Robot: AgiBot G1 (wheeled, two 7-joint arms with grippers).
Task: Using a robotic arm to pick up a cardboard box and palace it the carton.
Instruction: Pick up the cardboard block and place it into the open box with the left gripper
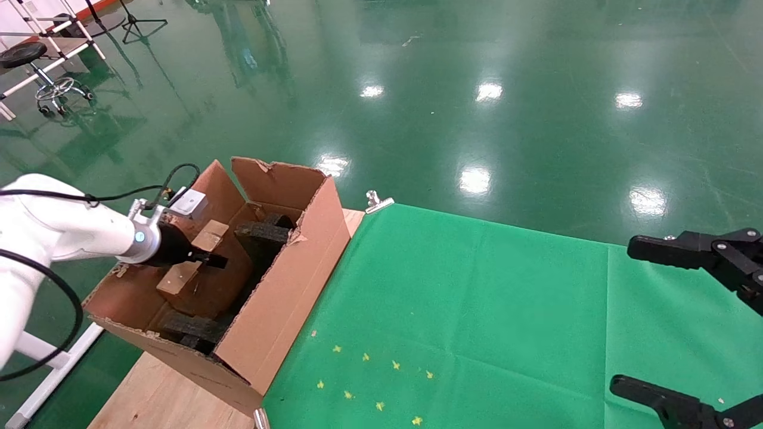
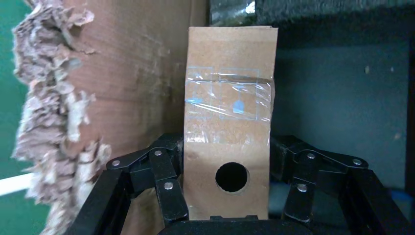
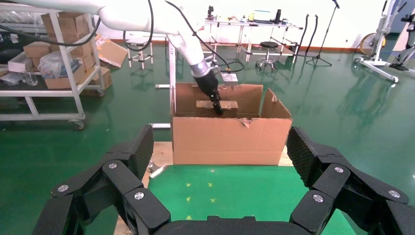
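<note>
Inside the carton (image 1: 280, 298), the left tool (image 1: 205, 258) pinched the cardboard box (image 1: 194, 262) across its narrow middle, the round hole facing the wrist and black foam (image 1: 262, 235) just beyond. The right tool (image 3: 220, 161) hung spread wide over the green bench (image 1: 477, 310), well apart.

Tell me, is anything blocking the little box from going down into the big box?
Nothing visible blocks it. The left gripper holds the cardboard box already inside the carton, with black foam pieces beside it.
</note>
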